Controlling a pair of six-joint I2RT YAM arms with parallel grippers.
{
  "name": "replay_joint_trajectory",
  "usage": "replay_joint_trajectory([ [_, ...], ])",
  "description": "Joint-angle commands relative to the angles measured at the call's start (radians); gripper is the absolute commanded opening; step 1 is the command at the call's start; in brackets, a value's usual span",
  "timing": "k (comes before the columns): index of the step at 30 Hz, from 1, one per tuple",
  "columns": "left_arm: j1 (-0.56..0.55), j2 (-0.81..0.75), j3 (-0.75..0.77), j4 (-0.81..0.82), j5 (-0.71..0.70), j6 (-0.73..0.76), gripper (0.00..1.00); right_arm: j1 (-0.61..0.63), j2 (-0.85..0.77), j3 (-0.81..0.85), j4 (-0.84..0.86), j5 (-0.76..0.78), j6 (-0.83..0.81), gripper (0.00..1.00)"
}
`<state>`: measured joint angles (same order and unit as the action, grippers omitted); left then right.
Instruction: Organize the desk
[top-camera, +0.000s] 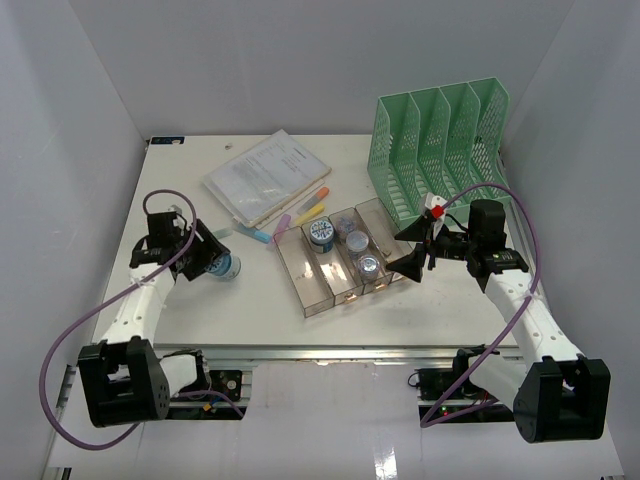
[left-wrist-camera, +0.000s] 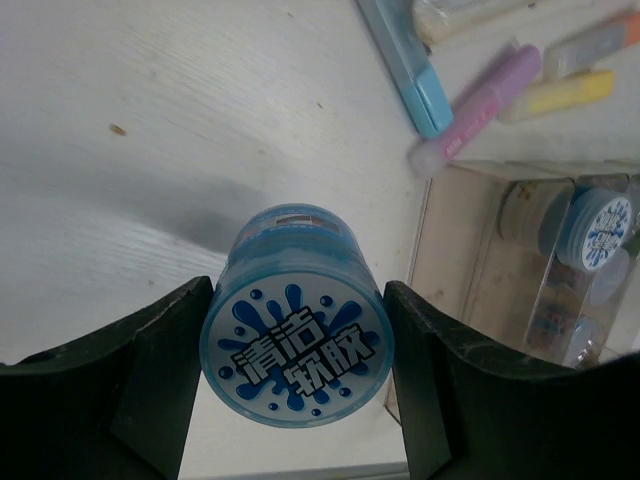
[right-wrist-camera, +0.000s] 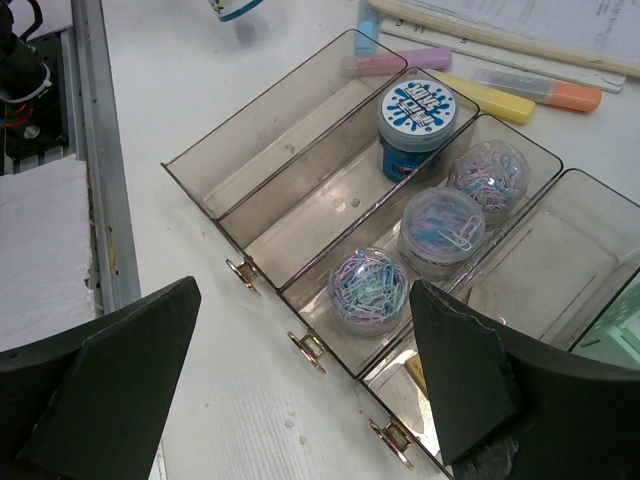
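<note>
The white desk (top-camera: 200, 310) carries everything. My left gripper (top-camera: 214, 262) is at the left, shut on a blue jar (top-camera: 228, 267) with a splash-print lid (left-wrist-camera: 297, 350); both black fingers (left-wrist-camera: 150, 380) press its sides. A clear compartment tray (top-camera: 300, 288) lies mid-desk, holding a second blue jar (right-wrist-camera: 416, 125) and three tubs of paperclips (right-wrist-camera: 369, 288). My right gripper (top-camera: 410, 250) hangs open over the tray's right end, nothing between its fingers (right-wrist-camera: 110, 390).
Highlighters (top-camera: 305, 215) and a blue one (left-wrist-camera: 410, 70) lie loose just behind the tray. A stack of papers (top-camera: 265, 175) sits at the back. A mint-green mesh file rack (top-camera: 440, 145) stands at back right. The metal front rail (right-wrist-camera: 95, 150) runs near the tray.
</note>
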<state>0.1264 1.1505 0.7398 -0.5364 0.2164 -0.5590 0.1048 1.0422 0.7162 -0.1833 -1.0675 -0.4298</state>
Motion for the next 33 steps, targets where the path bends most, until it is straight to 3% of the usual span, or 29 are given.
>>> replay_joint_trajectory([
  [1,-0.197,-0.067,0.066,0.051,0.111,-0.097,0.0,-0.004,0.014,0.003,0.016,0.012,-0.019,0.91],
  [7,-0.455,-0.01,0.143,0.112,0.041,-0.174,0.0,-0.005,0.033,0.006,0.007,0.035,-0.036,0.91],
  [13,-0.72,0.182,0.293,0.148,-0.082,-0.206,0.0,-0.006,0.045,0.005,0.001,0.048,-0.045,0.91],
  [16,-0.793,0.318,0.387,0.152,-0.132,-0.193,0.0,-0.009,0.049,0.005,0.0,0.052,-0.049,0.91],
  [23,-0.856,0.523,0.552,0.133,-0.173,-0.15,0.0,-0.014,0.055,0.006,-0.007,0.055,-0.059,0.91],
  [33,-0.896,0.6,0.615,0.059,-0.28,-0.105,0.01,-0.014,0.065,0.011,-0.018,0.058,-0.075,0.91],
])
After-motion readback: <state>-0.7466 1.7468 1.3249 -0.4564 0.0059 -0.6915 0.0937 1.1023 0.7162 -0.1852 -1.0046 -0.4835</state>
